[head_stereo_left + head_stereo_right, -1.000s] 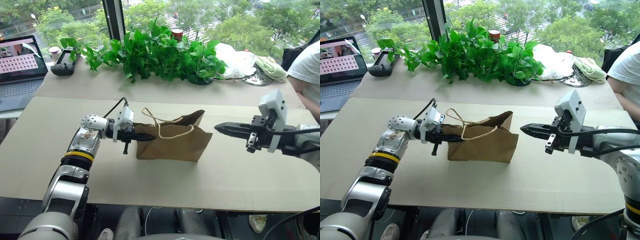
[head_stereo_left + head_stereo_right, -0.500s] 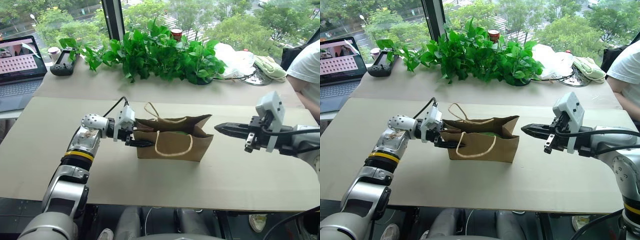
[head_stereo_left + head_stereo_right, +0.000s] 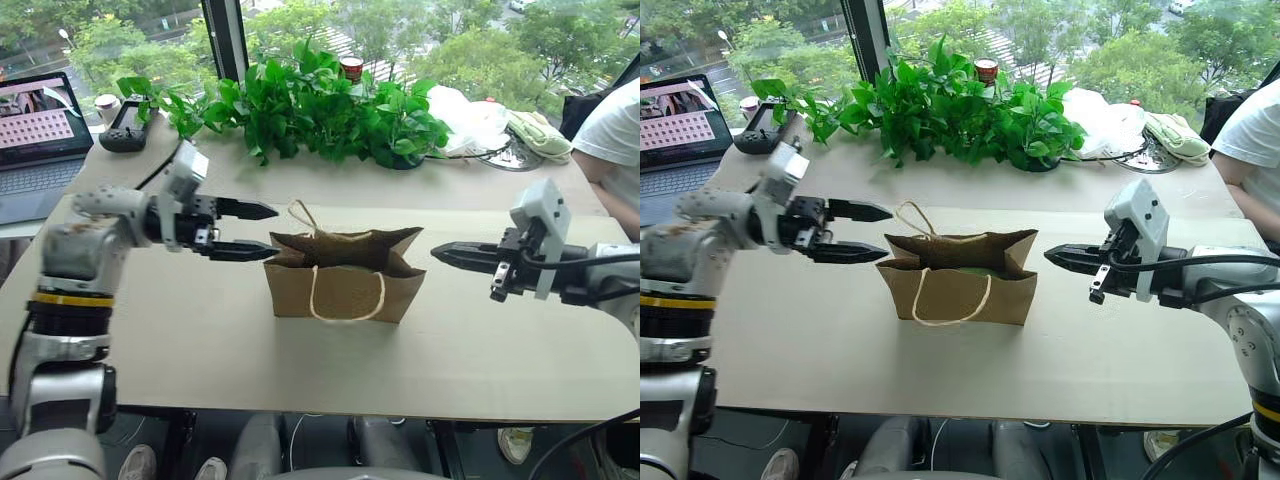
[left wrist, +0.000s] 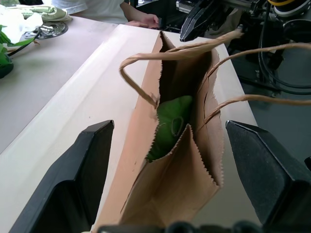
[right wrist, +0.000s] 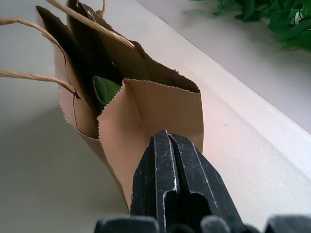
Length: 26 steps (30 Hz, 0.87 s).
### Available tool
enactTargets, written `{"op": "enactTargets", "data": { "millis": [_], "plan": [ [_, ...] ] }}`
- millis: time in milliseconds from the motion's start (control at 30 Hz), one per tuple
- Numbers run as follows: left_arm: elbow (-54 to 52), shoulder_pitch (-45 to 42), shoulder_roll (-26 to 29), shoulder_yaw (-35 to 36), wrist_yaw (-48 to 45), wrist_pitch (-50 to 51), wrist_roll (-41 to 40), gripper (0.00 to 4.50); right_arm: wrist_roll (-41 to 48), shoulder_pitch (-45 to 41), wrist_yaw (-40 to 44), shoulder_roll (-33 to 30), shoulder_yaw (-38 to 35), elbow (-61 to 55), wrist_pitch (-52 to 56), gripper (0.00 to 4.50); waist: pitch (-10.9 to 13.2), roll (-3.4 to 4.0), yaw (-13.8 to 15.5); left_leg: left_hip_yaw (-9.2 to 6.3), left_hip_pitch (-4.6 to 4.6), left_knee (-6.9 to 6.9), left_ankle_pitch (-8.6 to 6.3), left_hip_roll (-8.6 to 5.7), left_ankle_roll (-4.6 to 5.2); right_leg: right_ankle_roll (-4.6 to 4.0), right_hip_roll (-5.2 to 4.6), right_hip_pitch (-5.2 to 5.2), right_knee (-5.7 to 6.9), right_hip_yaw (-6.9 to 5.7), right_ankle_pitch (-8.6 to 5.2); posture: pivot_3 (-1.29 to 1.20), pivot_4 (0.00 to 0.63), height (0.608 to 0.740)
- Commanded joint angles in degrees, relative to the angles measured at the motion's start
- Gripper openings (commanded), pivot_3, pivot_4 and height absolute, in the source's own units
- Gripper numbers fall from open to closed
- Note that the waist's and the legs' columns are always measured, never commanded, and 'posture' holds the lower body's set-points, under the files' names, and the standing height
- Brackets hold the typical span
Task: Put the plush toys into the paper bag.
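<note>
The brown paper bag [image 3: 345, 280] stands upright in the middle of the table, its mouth open and its cord handles loose. A light green plush toy [image 4: 172, 121] lies inside it and also peeks out in the right wrist view [image 5: 106, 90]. My left gripper [image 3: 272, 232] hovers open just left of the bag's top edge. Its fingers point toward the bag and hold nothing. Right of the bag, my right gripper [image 3: 435, 252] is shut and empty, pointing at the bag's right side a short gap away.
Leafy plants [image 3: 320, 100] line the far side of the table, with a white plastic bag [image 3: 470, 120] to their right. A laptop [image 3: 40, 130] and a black controller [image 3: 125, 125] sit far left. A person in white [image 3: 615, 140] sits at the far right.
My left gripper let go of the bag's left edge, opened, then rose and drew back to the left. The bag settled upright with its mouth open. The right gripper stayed put.
</note>
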Motion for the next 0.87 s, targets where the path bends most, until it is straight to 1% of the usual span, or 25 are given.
{"op": "enactTargets", "data": {
  "millis": [33,133,267,533,867],
  "plan": [
    [-0.5,-1.5,5.5,2.4,-3.6,2.6,-2.5,3.95,1.5,-1.4,1.8,-1.7,-1.6,-1.6,-1.0,0.0,0.0,0.02,0.1,0.01,0.02,-0.01,0.0,0.0,0.0,-0.01,0.0,0.0,0.01,0.0,-0.01,0.0,0.15,0.74],
    [2.6,-2.6,7.5,2.5,-5.1,1.8,-1.9,3.95,1.7,-1.8,2.7,-2.1,-1.2,-1.5,-1.2,0.0,0.0,0.02,0.2,0.08,0.03,-0.01,0.0,0.0,0.0,-0.03,0.0,0.01,0.0,0.0,-0.03,0.0,0.15,0.74],
    [5.6,-5.5,7.3,2.6,-4.9,0.7,-1.6,3.95,1.7,-3.1,2.9,-1.6,-0.8,-0.7,-1.9,0.0,0.0,0.01,0.5,0.27,0.0,0.02,0.0,-0.01,0.0,-0.04,-0.01,0.02,-0.01,-0.02,-0.03,0.0,0.15,0.74],
    [3.8,-5.0,6.7,2.3,-4.7,0.5,-2.1,3.95,1.1,-3.2,3.4,-1.5,-0.2,0.0,-2.2,0.0,0.0,0.02,0.3,0.32,-0.04,-0.01,-0.01,-0.01,0.01,-0.08,0.0,-0.03,0.01,-0.02,-0.08,0.0,0.15,0.74],
    [4.0,-4.7,6.5,2.9,-4.9,0.2,-2.7,3.95,1.2,-3.0,3.1,-1.2,-0.1,-0.4,-2.2,0.0,0.0,0.02,0.2,0.32,-0.03,0.01,0.0,-0.01,0.01,-0.08,0.0,-0.03,0.07,-0.02,-0.08,0.0,0.15,0.74]
  ]
}}
